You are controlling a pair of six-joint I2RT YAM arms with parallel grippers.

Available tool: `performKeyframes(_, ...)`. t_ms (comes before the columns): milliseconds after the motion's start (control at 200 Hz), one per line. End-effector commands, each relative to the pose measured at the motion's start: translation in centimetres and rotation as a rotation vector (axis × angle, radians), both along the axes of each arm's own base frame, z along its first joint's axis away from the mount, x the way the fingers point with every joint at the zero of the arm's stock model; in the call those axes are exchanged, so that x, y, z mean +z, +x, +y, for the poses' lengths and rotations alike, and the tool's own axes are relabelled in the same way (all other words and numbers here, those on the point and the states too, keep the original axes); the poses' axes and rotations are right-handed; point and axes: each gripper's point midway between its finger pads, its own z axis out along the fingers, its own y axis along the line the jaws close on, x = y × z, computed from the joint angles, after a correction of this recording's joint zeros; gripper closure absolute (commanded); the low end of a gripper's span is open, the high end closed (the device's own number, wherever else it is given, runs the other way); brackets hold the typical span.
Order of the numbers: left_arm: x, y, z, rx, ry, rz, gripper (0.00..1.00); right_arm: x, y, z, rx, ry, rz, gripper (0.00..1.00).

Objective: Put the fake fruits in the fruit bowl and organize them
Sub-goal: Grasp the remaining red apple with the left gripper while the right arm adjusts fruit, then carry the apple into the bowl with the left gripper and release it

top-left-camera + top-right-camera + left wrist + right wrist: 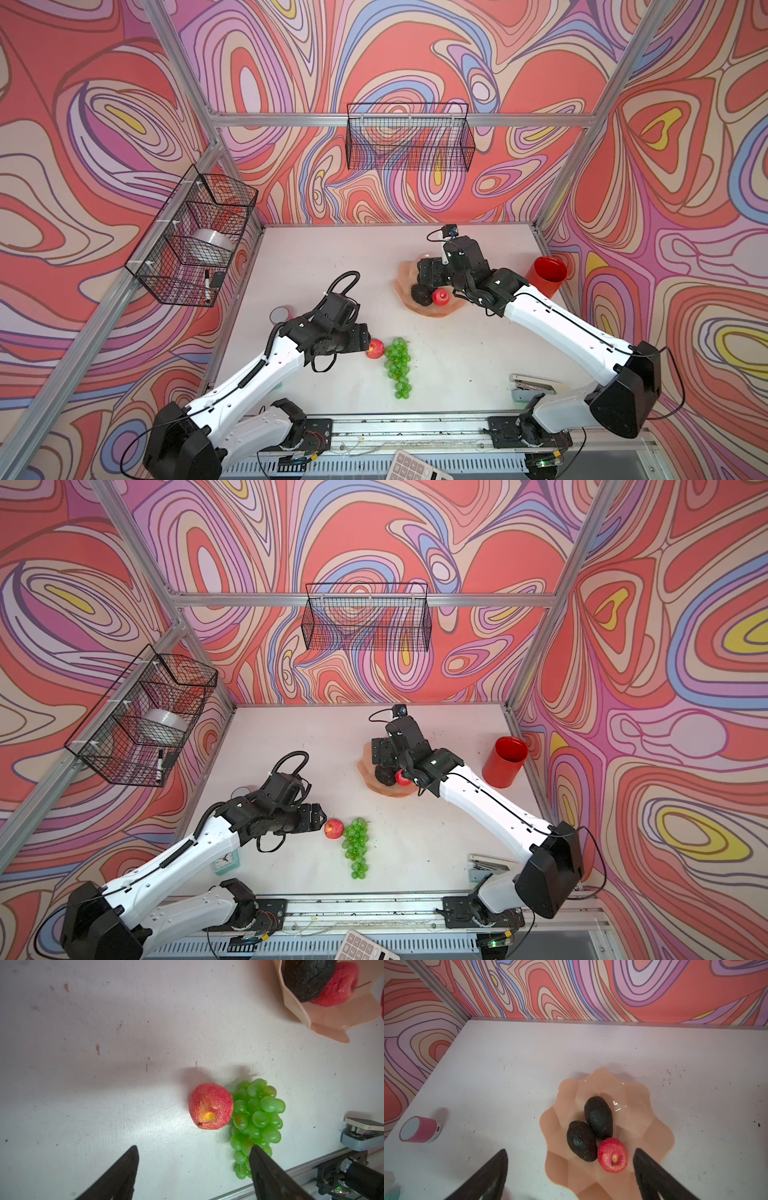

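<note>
The fruit bowl (643,1126) sits on the table (457,365). The right gripper (570,1150) hangs above it and the left gripper (193,1148) faces the loose apple (211,1106), both wide open and empty. The grapes (257,1118) lie outside the bowl, touching that apple; the avocados (599,1118) and the second apple (612,1155) rest inside.

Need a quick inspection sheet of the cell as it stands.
Surface: white table, scuffed, speckled.
Job's things: fruit bowl holds two avocados and an apple; second apple touches grapes on the table.
Clutter: red cup, stapler, pink speaker, calculator.
Grippers: left gripper open, facing the second apple; right gripper open over the fruit bowl.
Cables: black hose loops above the left wrist.
Surroundings: two wire baskets, swirl-patterned walls.
</note>
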Motion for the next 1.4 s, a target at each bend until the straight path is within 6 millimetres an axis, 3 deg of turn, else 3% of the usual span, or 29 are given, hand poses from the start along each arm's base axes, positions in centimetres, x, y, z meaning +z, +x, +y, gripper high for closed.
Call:
performKeyframes(0,-1.1,0.7,-0.8,0.026,0.019,0.012,0.16,-0.3,-0.8,-1.1,-0.031,0.010,0.016,0.02)
performKeyframes(270,-3.3,1.7,-3.1,0.005,0.060,0.043,0.16,-0.3,-1.9,-2.4,-0.050,0.017,0.002,0.02)
performKeyframes(701,-6.9,2.6,-3.7,0.029,0.111,0.099,0.20,-0.4,-2.4,-3.4,-0.072,0.002,-0.005,0.02)
performKeyframes(821,-7.8,2.6,-4.0,0.037,0.106,0.116,0.26,-0.6,-2.4,-3.5,-0.077,0.002,-0.005,0.02)
performKeyframes(921,-8.0,2.4,-3.9,0.035,0.114,0.129,0.42,-0.6,-2.4,-3.7,-0.081,-0.001,-0.006,0.02)
performKeyframes(1046,-6.6,2.6,-3.2,0.030,0.140,0.093,0.63,-0.7,-2.4,-3.9,-0.087,-0.007,-0.008,0.02)
performKeyframes(1287,-0.2,4.8,-3.7,-0.054,0.132,-0.073,0.64,-1.0,-2.2,-3.8,-0.087,-0.003,0.002,0.02)
performKeyframes(1397,3.3,6.8,-5.8,-0.109,0.088,-0.150,0.63,-0.9,-2.3,-4.3,-0.100,0.005,0.000,0.02)
